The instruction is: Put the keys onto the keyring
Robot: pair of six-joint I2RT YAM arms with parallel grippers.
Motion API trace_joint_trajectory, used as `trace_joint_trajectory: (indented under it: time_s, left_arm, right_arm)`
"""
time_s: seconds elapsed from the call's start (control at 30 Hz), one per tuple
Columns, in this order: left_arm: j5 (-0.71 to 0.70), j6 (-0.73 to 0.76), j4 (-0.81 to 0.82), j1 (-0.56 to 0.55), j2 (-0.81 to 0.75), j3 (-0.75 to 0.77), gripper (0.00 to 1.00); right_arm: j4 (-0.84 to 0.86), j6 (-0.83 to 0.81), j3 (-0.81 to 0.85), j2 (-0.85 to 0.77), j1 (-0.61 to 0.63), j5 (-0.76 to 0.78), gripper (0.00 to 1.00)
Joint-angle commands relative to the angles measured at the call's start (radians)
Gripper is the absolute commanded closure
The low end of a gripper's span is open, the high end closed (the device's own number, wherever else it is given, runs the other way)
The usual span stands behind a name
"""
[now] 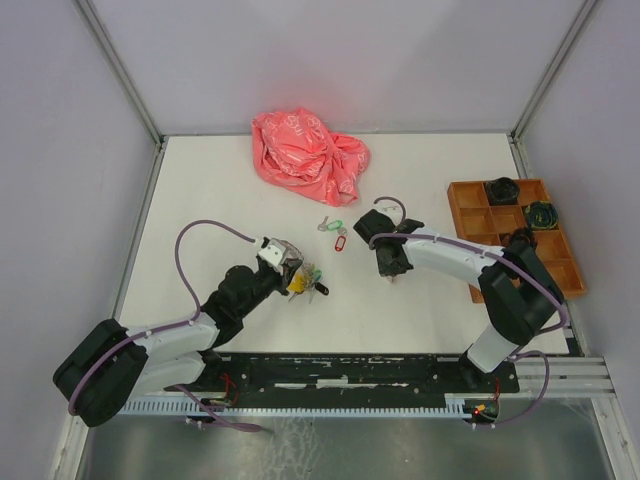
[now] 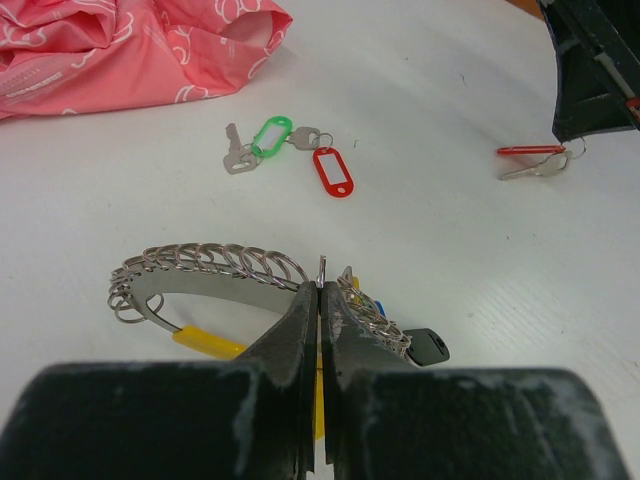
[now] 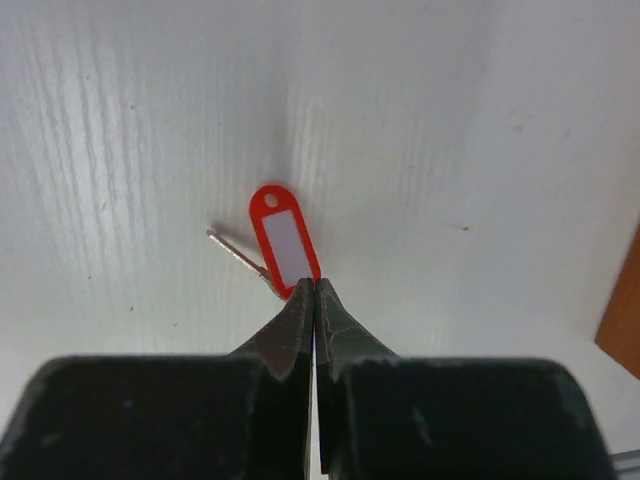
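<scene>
My left gripper (image 1: 292, 270) (image 2: 322, 290) is shut on the thin wire of the keyring (image 2: 205, 268), which carries a row of small split rings, yellow tags (image 2: 205, 342) and a black key (image 2: 428, 347). The bunch (image 1: 306, 284) hangs above the table from the fingertips. My right gripper (image 1: 393, 270) (image 3: 316, 284) is shut on the end of a red-tagged key (image 3: 283, 238) (image 2: 535, 160), its silver blade angled to the left, low over the table. Two more keys lie loose between the arms, one green-tagged (image 2: 270, 137) (image 1: 323, 225), one red-tagged (image 2: 333, 172) (image 1: 340, 241).
A crumpled pink bag (image 1: 308, 145) lies at the back of the white table (image 1: 200, 190). An orange compartment tray (image 1: 560, 250) with dark round items sits at the right edge, beside the right arm. Grey walls close in the back and both sides.
</scene>
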Motion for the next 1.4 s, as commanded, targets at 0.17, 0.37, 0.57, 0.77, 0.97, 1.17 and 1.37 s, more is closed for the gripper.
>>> trace_joint_trajectory:
  time_s: [0.17,0.37,0.57,0.77,0.97,1.17,1.37]
  left_arm:
    - [0.008,0.007,0.042,0.0,-0.015,0.056,0.97]
    - [0.008,0.007,0.033,0.0,-0.01,0.06,0.97]
    - [0.014,0.005,0.028,-0.001,-0.012,0.065,0.97]
    - [0.016,0.007,0.025,-0.001,-0.014,0.065,0.97]
    - [0.017,0.007,0.022,-0.001,-0.01,0.067,0.97]
    - [0.019,0.008,0.02,0.0,-0.012,0.068,0.97]
    - [0.021,0.008,0.02,0.0,-0.011,0.068,0.97]
  right_arm:
    - [-0.013,0.057,0.064,0.083,0.001,-0.165,0.94]
    - [0.01,0.037,0.098,0.099,0.002,-0.187,0.75]
    - [-0.001,-0.06,0.115,0.035,0.0,-0.204,0.56]
    - [0.048,-0.207,0.153,0.064,-0.006,-0.311,0.51]
    - [0.115,-0.272,0.202,0.148,-0.04,-0.418,0.55]
    - [0.149,-0.261,0.191,0.214,-0.116,-0.499,0.57]
    - [0.116,-0.232,0.128,0.187,-0.168,-0.499,0.57]
